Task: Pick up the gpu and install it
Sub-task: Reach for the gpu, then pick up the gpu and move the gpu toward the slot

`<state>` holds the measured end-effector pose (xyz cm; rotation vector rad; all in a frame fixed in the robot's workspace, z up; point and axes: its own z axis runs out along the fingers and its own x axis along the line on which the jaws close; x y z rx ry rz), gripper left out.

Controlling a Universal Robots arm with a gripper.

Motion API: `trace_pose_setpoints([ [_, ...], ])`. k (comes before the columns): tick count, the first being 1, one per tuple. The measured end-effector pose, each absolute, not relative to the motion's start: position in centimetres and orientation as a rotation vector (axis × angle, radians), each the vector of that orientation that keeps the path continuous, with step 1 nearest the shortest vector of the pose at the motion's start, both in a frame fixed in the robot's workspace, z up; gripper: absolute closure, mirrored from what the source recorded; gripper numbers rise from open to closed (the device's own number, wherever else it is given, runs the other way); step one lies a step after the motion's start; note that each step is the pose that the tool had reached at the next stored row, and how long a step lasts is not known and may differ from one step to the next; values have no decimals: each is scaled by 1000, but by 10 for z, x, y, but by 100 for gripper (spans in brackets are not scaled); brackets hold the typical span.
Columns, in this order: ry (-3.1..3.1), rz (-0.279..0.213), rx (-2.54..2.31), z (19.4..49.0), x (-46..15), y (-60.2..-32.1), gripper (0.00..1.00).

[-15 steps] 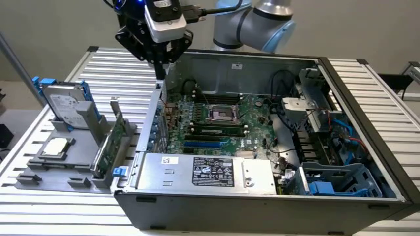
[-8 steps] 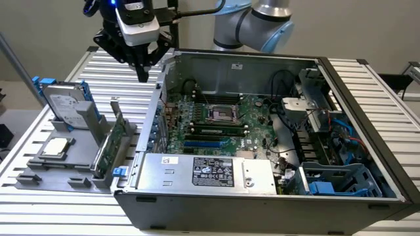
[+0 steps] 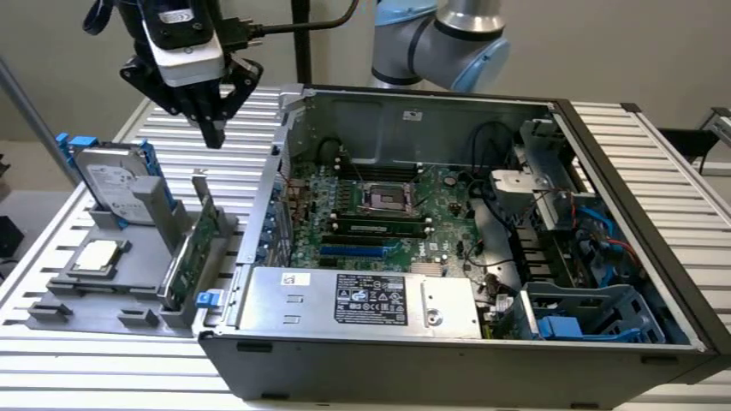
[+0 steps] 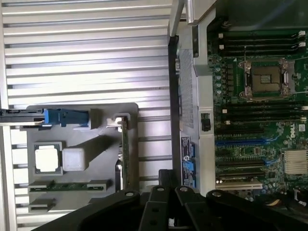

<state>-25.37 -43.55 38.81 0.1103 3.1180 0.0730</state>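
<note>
A ribbed metal table [image 3: 656, 154] carries a grey parts holder [image 3: 68, 295] beside an open computer case [image 3: 457, 370]

Pincer [image 3: 214, 137] aloft, downward, tips together.

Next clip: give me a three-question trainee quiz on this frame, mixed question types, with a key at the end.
1. Where does the gpu stand?
2. The gripper hangs nearest to: A) the gpu, B) the power supply, C) the CPU socket.
3. True or false: the gpu is already seated on the motherboard.
Key: 1. On edge in the grey holder, beside the open computer case. 2. A. 3. False.
</note>
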Motion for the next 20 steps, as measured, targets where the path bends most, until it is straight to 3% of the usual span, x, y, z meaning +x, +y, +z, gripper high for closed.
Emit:
trace_pose_setpoints([
  [20, 3118, 57, 110, 381, -320, -440, 89],
])
